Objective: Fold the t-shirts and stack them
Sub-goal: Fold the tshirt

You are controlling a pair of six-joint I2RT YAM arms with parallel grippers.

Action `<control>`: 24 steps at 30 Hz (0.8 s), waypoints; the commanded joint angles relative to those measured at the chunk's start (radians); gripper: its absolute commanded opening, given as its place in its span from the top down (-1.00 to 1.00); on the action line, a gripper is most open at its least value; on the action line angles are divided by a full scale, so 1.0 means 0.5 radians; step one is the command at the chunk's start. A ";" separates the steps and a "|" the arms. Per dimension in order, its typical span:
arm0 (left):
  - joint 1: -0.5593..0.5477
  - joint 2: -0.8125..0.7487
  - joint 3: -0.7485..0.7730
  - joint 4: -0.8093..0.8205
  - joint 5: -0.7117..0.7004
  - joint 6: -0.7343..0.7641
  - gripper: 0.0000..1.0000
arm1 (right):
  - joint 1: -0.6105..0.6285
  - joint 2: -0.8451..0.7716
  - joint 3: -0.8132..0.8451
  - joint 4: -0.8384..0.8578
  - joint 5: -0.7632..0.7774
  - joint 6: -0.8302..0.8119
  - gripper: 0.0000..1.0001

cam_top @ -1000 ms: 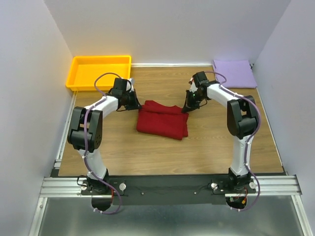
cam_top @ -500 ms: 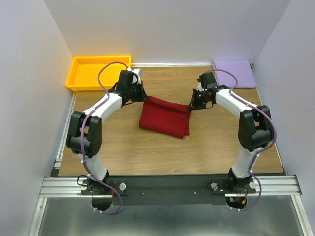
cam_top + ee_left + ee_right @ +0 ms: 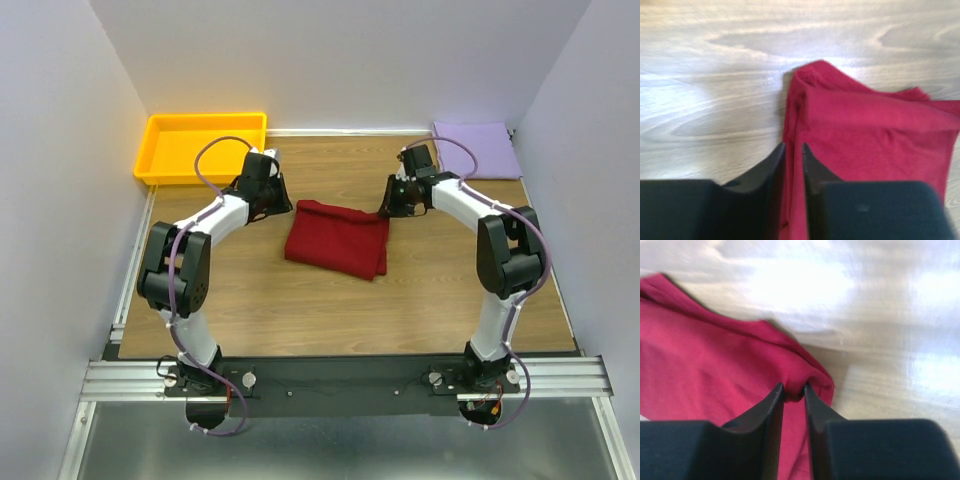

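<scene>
The deep red t-shirt (image 3: 337, 240) lies folded in a rough rectangle in the middle of the wooden table. My left gripper (image 3: 287, 204) is at its far left corner and my right gripper (image 3: 387, 211) is at its far right corner. In the left wrist view the left gripper (image 3: 793, 146) is slightly open above the shirt's edge (image 3: 870, 125). In the right wrist view the right gripper (image 3: 793, 386) is letting go of a bunched corner of the red shirt (image 3: 705, 350). The pale lavender t-shirt (image 3: 476, 150) lies folded flat at the back right corner.
A yellow-orange plastic tray (image 3: 200, 145) sits at the back left corner. White walls close in the table on three sides. Bare wood (image 3: 330, 310) runs between the red shirt and the arm bases.
Both grippers gripped the red shirt's far corners, lifted and stretched the far edge, then lowered it. The shirt now lies flatter and a little further back.
</scene>
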 commanded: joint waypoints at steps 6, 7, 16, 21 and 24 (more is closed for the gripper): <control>0.016 -0.314 -0.276 0.291 -0.110 -0.179 -0.11 | -0.018 -0.181 0.016 0.057 0.020 -0.047 0.14; 0.019 -0.366 -0.362 0.316 -0.101 -0.201 -0.11 | -0.018 -0.218 -0.006 0.063 0.017 -0.050 0.13; -0.238 -0.634 -0.654 0.693 0.221 -0.198 0.14 | -0.018 -0.492 -0.521 0.755 -0.740 0.106 0.11; -0.250 -0.198 -0.467 0.792 0.408 -0.222 0.27 | -0.021 -0.237 -0.564 1.063 -0.989 0.204 0.12; -0.241 0.080 -0.207 0.764 0.430 -0.192 0.29 | -0.033 -0.047 -0.485 1.174 -1.032 0.229 0.12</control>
